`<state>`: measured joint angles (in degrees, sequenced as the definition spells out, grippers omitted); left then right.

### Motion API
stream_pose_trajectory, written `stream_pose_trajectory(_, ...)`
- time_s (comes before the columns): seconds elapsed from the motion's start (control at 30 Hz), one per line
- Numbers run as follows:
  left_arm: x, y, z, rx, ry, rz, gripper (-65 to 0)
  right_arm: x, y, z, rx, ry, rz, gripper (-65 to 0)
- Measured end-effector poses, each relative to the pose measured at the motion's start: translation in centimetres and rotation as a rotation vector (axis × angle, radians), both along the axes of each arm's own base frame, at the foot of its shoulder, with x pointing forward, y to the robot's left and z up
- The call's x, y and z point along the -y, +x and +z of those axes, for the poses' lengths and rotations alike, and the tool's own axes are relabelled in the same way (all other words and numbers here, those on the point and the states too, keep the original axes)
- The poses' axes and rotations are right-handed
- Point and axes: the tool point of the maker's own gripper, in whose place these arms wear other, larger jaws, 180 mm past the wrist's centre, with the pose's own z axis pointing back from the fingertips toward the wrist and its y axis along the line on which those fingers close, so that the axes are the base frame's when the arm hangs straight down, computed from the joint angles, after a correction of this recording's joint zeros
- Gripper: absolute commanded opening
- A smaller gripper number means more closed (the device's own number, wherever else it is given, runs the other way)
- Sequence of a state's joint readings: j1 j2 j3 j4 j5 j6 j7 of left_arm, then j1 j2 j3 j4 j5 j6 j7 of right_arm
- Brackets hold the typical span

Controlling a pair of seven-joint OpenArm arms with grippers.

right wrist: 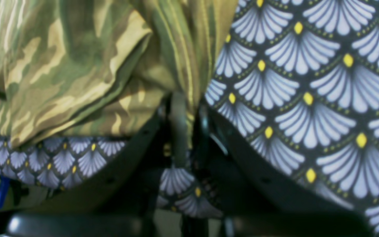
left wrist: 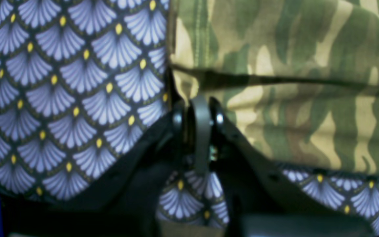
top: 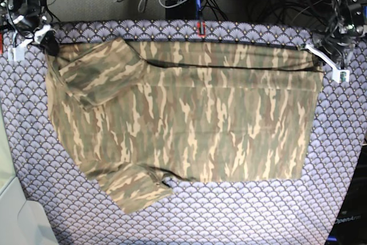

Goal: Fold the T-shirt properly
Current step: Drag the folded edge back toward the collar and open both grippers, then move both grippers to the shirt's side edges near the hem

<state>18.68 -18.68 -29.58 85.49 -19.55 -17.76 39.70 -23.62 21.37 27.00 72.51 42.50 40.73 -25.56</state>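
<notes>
Lying spread across the purple scallop-patterned tablecloth (top: 229,210), the camouflage T-shirt (top: 189,124) shows no label or print that can be read. Its far edge is drawn taut between the two arms. The left gripper (left wrist: 197,113) has its jaws pressed together on the shirt's corner at the cloth's edge. The right gripper (right wrist: 184,108) is likewise closed, pinching bunched fabric beside a folded-over sleeve (top: 97,78). A second sleeve (top: 135,190) lies at the near side.

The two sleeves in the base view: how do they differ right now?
The upper sleeve lies folded in over the T-shirt, beside the right gripper. The lower sleeve sticks out onto the tablecloth, with no gripper near. Both lie flat in the same camouflage.
</notes>
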Motion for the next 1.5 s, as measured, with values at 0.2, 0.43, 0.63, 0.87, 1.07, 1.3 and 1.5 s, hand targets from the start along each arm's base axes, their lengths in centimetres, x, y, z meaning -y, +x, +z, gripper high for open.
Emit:
stream_pose_trajectory(0.2, 0.0, 0.0, -0.1, -0.001, -0.002, 0.001, -64.5, 0.0, -0.3, -0.1, -0.002, 0.004, -0.005, -65.0)
stream_pose_trajectory(0.43, 0.0, 0.0, -0.1, -0.001, -0.002, 0.001, -64.1, 0.0, -0.2, -0.1, -0.001, 0.004, -0.005, -65.0)
stream_pose_trajectory(0.63, 0.0, 0.0, -0.1, -0.001, -0.001, 0.002, -63.0, 0.0, -0.2, -0.1, -0.001, 0.004, -0.005, -65.0)
stream_pose_trajectory(0.87, -0.3, -0.2, -0.1, -0.011, 0.008, 0.007, -29.2, 0.5, -0.5, 0.1, 0.001, 0.005, -0.024, -48.8)
stream_pose_trajectory(1.07, -0.7, -0.2, 0.1, -0.008, 0.020, 0.016, 0.0, 1.7, -0.9, 0.6, 0.014, -0.005, -0.068, -34.4)
stream_pose_trajectory(1.3, -1.9, 0.7, 1.2, 0.036, 0.017, 0.065, 0.0, 4.6, -1.7, 1.4, -0.017, -0.090, -0.114, -34.4)
stream_pose_trajectory(1.5, -5.8, 3.0, 4.7, 0.157, 0.051, 0.178, 0.0, 7.7, 0.5, 3.6, 0.055, -0.130, -0.204, -34.4)
